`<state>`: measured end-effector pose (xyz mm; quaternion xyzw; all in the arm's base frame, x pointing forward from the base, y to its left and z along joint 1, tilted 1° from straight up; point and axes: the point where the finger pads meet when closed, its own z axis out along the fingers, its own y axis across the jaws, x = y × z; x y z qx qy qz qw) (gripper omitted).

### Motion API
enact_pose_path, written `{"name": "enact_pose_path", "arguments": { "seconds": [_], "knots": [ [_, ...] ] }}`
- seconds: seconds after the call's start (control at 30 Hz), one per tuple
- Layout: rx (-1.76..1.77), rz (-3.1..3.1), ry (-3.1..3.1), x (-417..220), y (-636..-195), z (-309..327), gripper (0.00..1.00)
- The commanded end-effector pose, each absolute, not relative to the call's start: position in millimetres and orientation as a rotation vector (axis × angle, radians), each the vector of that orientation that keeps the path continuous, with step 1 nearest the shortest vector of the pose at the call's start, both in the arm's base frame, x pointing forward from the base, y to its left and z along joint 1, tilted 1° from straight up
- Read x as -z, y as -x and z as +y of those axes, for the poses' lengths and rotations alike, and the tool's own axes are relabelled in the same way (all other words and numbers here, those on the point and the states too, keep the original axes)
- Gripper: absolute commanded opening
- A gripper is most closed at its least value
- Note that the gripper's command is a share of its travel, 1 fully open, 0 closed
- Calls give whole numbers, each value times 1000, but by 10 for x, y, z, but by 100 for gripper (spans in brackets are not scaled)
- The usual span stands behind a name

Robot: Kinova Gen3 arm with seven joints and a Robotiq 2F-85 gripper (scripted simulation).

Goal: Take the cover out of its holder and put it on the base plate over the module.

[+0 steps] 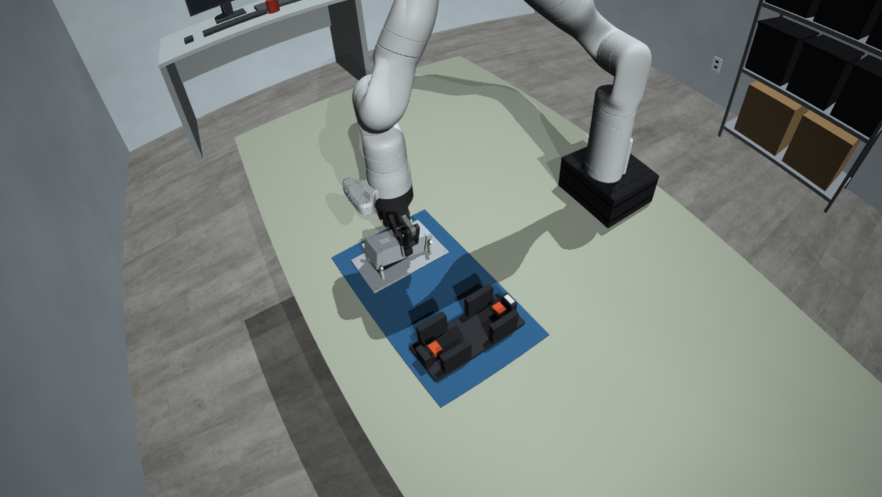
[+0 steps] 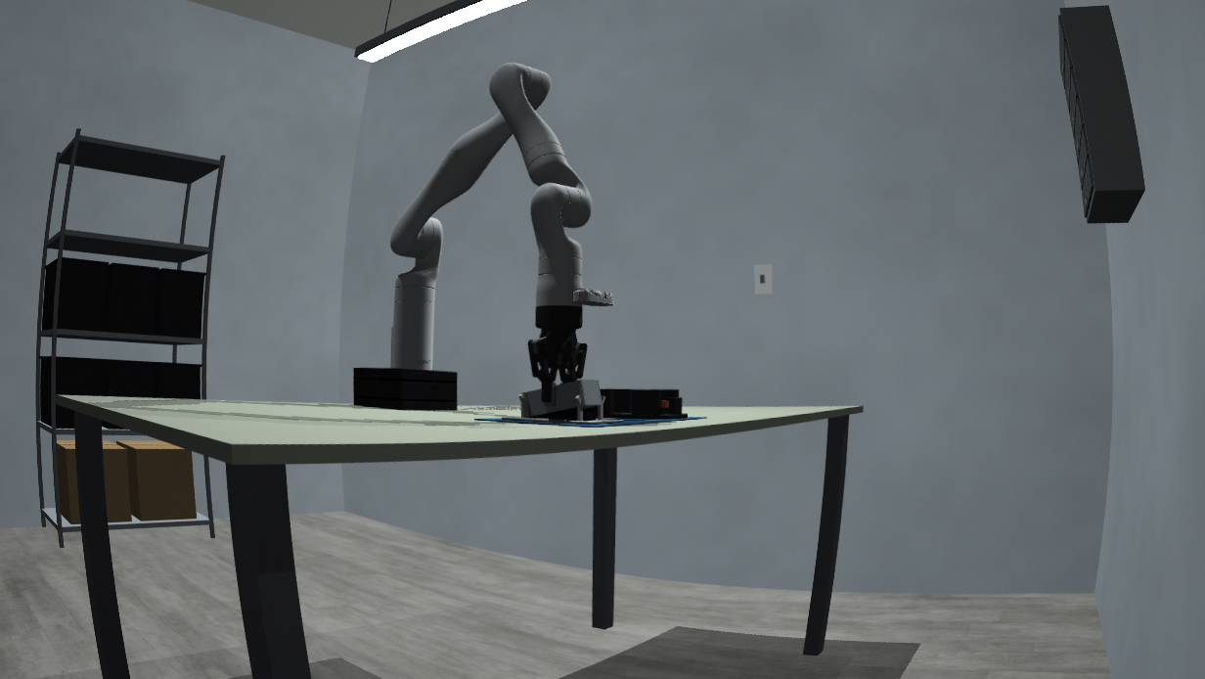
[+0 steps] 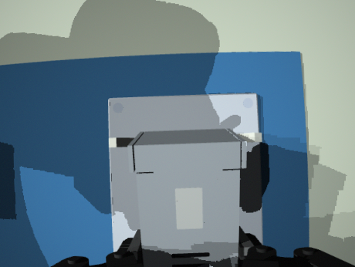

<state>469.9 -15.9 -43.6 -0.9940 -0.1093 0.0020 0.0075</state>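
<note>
The cover (image 1: 384, 249) looks like matt grey sheet metal, smooth, resting over a paler grey base plate (image 1: 377, 278) of similar dull finish. Under the base plate lies a flat blue mat (image 1: 524, 336) (cloth or rubber, cannot tell). The black holder (image 1: 459, 345) beside the base plate looks like matt plastic.

Smooth white jointed arm (image 1: 385, 92), black claw (image 1: 404, 239), black pedestal (image 1: 641, 191).
</note>
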Motion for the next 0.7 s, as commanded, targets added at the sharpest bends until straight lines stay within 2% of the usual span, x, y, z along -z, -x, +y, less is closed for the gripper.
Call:
{"name": "enact_pose_path", "arguments": {
  "seconds": [0.0,0.67],
  "knots": [
    [-9,-342,3108,444,-4694,-160,0],
    [-8,-342,3108,430,-4690,-161,0]
  ]
}}
